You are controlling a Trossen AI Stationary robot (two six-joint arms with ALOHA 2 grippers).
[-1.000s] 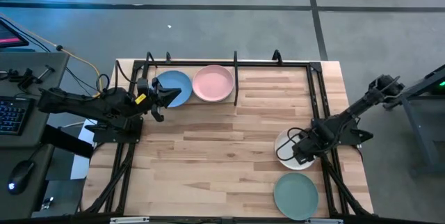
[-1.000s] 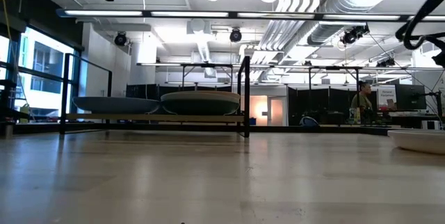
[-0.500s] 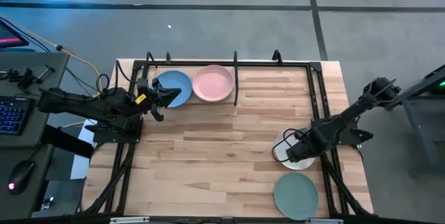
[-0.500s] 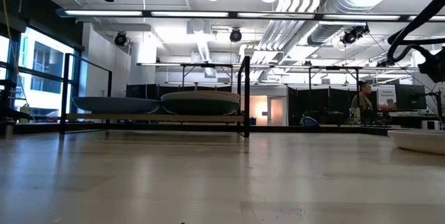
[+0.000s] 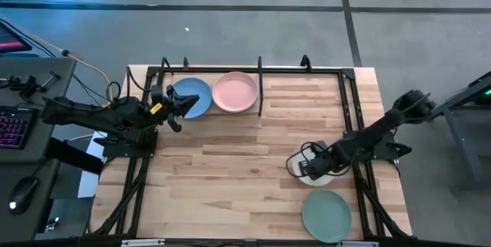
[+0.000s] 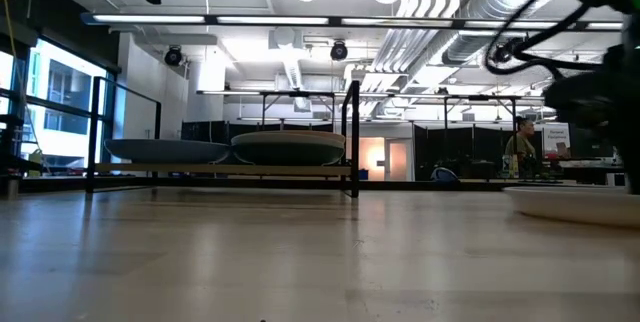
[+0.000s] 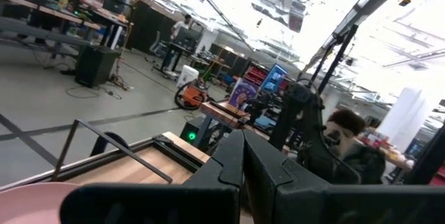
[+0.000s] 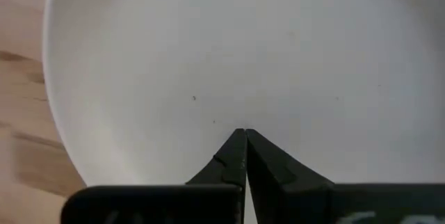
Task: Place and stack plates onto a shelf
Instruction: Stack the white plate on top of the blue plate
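A blue plate (image 5: pixel 193 96) and a pink plate (image 5: pixel 235 92) lie side by side on the shelf (image 5: pixel 257 113) at the table's far left. In the low view they rest on its board (image 6: pixel 220 170). A white plate (image 5: pixel 301 175) lies on the table at the right, and a sage green plate (image 5: pixel 326 215) lies nearer the front edge. My right gripper (image 5: pixel 307 166) is shut and low over the white plate (image 8: pixel 208 50). My left gripper (image 5: pixel 175 110) is shut beside the blue plate's near-left rim, and I see nothing in it. My right gripper has its shut fingertips (image 8: pixel 235 147) at the white plate's inner face (image 8: pixel 240 116), coming slanting down from the table's right. The fingers themselves hide the spot of contact. The plate lies flat with its underside on the table (image 6: pixel 575 204).
Black metal rods (image 5: pixel 357 136) frame the tabletop along its edges. An upright post (image 6: pixel 353 137) stands at the shelf's right end. A keyboard and a mouse (image 5: pixel 23 192) lie off the table's left side. There is bare wood between the shelf and the white plate.
My right gripper has come down and gone toward the table's left edge. The white plate has slid along the table the same way, staying flat. The sage green plate and the plates on the shelf have stayed where they were.
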